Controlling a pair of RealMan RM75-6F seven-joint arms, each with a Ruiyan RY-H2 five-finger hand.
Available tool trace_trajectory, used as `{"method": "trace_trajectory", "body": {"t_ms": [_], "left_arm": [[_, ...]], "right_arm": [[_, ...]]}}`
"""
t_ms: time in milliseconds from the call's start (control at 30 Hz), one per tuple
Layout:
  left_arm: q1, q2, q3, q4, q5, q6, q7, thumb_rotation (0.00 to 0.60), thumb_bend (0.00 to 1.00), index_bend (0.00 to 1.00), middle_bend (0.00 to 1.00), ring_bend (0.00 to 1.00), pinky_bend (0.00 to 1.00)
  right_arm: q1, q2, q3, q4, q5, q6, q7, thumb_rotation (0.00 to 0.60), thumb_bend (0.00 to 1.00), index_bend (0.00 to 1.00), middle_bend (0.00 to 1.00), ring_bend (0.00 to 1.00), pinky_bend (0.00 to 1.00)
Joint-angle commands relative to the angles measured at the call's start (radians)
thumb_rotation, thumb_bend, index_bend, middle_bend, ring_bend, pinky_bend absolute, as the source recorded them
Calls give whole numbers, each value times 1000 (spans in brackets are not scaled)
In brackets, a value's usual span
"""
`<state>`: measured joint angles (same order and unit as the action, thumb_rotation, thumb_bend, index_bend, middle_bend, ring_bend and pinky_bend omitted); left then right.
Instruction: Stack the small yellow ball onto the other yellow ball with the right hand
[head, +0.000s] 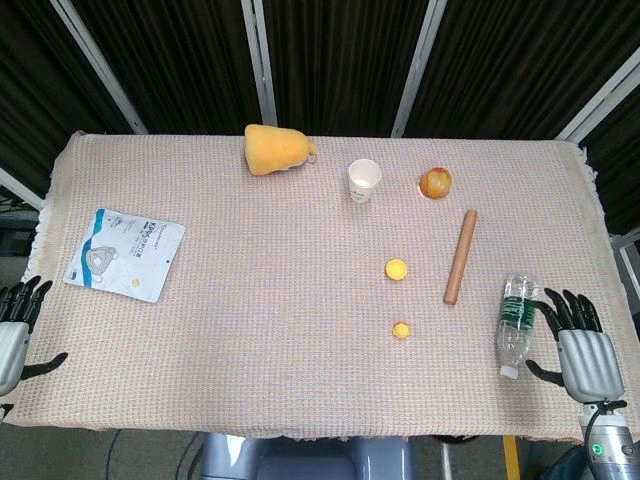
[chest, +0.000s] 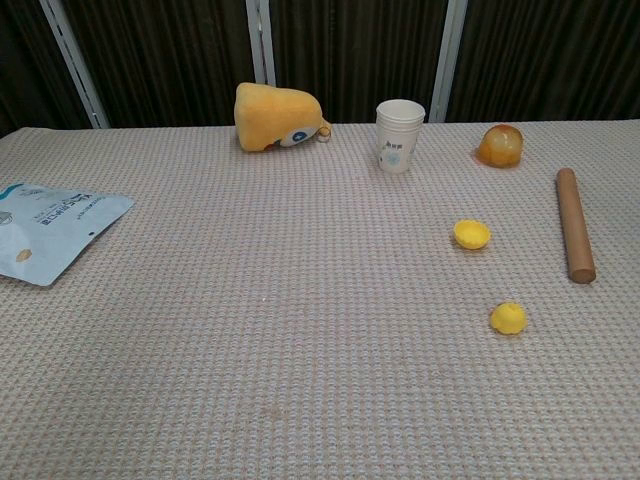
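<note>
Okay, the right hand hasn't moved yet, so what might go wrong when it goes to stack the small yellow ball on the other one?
1. The water bottle lies right beside the open right hand, between it and the small yellow ball; a low reach may knock it rolling.
2. The other yellow ball offers a small seat, so the small one may roll off.
3. The wooden rod lies just right of both balls and might get nudged.

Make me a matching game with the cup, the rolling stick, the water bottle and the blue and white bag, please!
Things:
1. paper cup
2. wooden stick
3. water bottle
4. blue and white bag

Places:
A. lying next to the right hand
B. flat near the table's left edge
C. standing upright at the far side
D. lying right of the two yellow balls

Pairs: 1-C, 2-D, 3-A, 4-B
</note>
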<state>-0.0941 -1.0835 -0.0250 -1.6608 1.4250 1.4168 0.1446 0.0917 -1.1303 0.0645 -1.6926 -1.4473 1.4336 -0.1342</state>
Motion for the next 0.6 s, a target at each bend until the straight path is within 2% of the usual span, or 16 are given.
{"method": "trace_trajectory", "body": {"t_ms": [33, 600], "left_arm": [[0, 0, 0, 0, -1, -1, -1, 600, 0, 0, 0, 0, 6], [-1, 4, 4, -4, 1, -7, -1, 600, 0, 0, 0, 0, 5]], "right_arm": [[0, 1, 0, -1, 1, -1, 1, 600, 0, 200, 74, 0, 0], [-2, 7, -5, -14, 7, -11, 15, 600, 0, 211, 72, 0, 0]]}}
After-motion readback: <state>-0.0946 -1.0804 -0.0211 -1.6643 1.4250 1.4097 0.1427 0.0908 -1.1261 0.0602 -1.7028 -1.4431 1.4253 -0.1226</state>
